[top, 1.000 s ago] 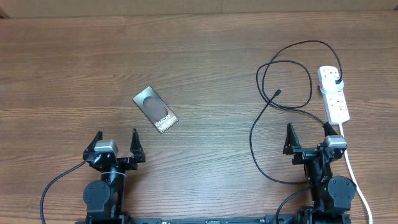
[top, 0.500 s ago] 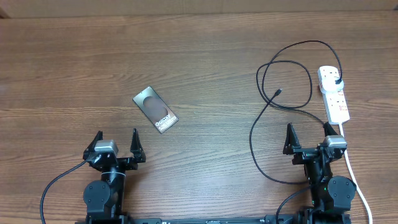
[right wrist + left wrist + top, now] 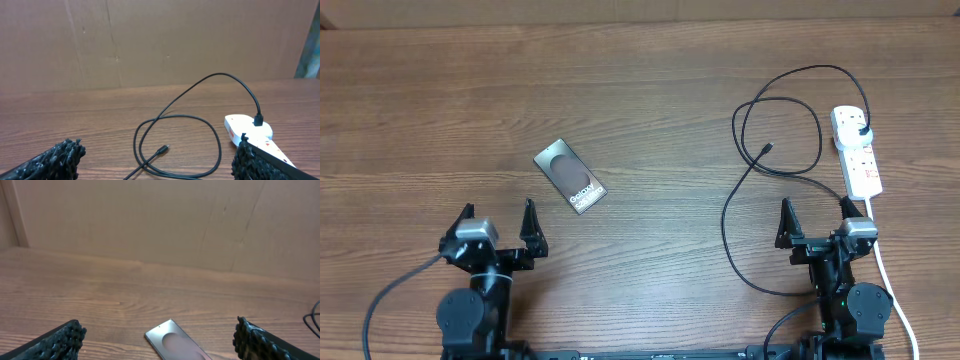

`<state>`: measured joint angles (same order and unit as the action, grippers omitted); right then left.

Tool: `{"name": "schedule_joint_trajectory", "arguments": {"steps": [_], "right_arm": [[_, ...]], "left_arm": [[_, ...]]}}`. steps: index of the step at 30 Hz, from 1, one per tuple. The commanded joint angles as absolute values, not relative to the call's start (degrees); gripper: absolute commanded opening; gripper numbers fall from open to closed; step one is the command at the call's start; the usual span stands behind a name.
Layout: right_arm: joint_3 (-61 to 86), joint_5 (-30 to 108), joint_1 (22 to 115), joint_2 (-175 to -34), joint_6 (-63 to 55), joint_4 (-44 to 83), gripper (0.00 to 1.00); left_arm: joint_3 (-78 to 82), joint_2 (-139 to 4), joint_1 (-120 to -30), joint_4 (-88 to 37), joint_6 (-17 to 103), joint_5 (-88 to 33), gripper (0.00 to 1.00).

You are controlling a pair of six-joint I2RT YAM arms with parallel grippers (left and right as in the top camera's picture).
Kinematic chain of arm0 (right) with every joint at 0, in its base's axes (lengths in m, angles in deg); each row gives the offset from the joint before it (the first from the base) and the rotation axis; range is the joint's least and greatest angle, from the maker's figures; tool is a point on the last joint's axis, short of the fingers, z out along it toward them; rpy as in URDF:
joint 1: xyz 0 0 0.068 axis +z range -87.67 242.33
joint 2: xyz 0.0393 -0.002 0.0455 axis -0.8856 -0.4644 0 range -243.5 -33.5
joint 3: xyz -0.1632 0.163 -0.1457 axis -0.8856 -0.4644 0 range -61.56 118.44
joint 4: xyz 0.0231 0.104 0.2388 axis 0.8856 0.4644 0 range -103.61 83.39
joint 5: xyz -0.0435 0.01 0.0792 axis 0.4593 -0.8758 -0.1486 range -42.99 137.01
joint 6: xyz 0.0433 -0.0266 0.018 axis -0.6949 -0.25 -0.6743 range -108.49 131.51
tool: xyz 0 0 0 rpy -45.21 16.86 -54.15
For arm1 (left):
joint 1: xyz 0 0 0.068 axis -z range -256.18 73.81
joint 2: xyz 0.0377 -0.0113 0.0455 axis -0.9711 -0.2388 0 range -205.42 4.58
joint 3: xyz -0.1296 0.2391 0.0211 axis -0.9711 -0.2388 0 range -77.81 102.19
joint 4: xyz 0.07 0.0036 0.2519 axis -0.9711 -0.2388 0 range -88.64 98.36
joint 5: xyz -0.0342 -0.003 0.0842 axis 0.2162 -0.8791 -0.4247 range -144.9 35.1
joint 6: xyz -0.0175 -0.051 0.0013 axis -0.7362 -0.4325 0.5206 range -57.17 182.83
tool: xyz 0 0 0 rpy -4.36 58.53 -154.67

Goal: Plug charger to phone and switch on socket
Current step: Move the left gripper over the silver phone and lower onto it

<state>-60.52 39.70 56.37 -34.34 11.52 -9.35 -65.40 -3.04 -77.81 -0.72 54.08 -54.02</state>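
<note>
The phone (image 3: 570,176) lies flat and slanted on the wooden table, left of centre. It also shows low in the left wrist view (image 3: 175,342). My left gripper (image 3: 497,214) is open and empty, just in front of the phone and apart from it (image 3: 159,330). The charger's black cable (image 3: 817,130) loops on the right, and its connector tip (image 3: 767,148) lies loose on the table (image 3: 162,149). Its black plug (image 3: 861,130) sits in the white socket (image 3: 857,152), which also shows in the right wrist view (image 3: 250,127). My right gripper (image 3: 815,207) is open and empty in front of the loop (image 3: 159,145).
The socket's white cord (image 3: 885,270) runs toward the front edge past my right arm. Part of the black cable (image 3: 725,225) curves down left of the right gripper. A brown cardboard wall (image 3: 150,220) stands along the table's far edge.
My left gripper has shifted a little to the left. The right arm, phone, cable and socket have not moved.
</note>
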Motion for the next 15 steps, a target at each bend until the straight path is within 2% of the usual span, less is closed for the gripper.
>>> {"name": "schedule_joint_trajectory", "arguments": {"steps": [1,6,15], "right_arm": [[-61.1,39.4,56.6,-33.7,11.8,-9.6,1.00],[-61.1,39.4,56.6,-33.7,11.8,-9.6,1.00],[-61.1,39.4,56.6,-33.7,11.8,-9.6,1.00]], "left_arm": [[-59.4,-10.0,-78.1,-0.9,53.4,-52.2,1.00],[-49.6,-22.4,-78.0,-3.8,52.1,-49.0,1.00],[-22.3,-46.4,-75.3,-24.5,50.3,-49.1,1.00]]}}
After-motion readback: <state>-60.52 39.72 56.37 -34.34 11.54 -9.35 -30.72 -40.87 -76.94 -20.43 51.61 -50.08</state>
